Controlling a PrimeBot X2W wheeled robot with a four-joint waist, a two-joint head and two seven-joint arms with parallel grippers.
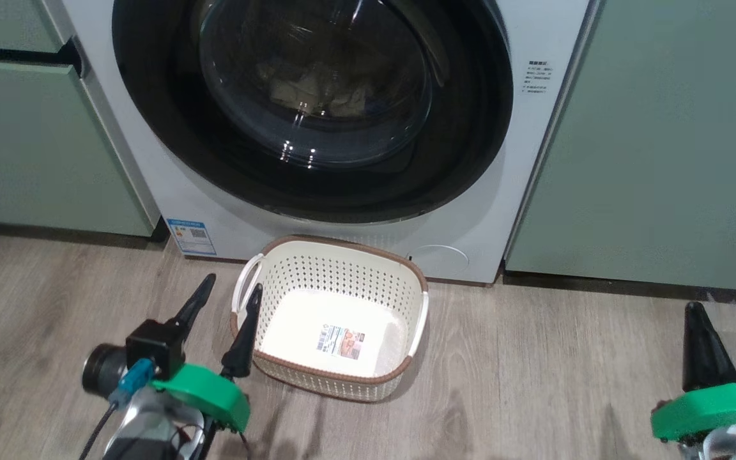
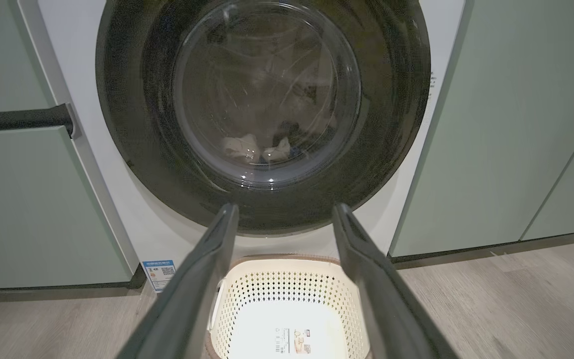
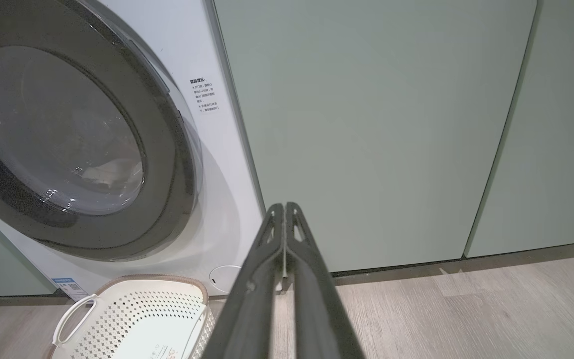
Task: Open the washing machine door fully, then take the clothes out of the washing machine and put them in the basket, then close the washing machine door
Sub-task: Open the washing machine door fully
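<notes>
Black-rimmed washing machine door (image 1: 317,96) closed; left fingers (image 2: 202,279) spread wide, right fingers (image 3: 259,284) pressed together, empty.

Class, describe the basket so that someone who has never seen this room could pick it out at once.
Find the white washing machine with its round black-rimmed door, between pale green cabinets. On the wood-look floor right in front of it sits the basket. Unlike those plain surfaces, it is small, cream, perforated, brown-rimmed, with white side handles.
</notes>
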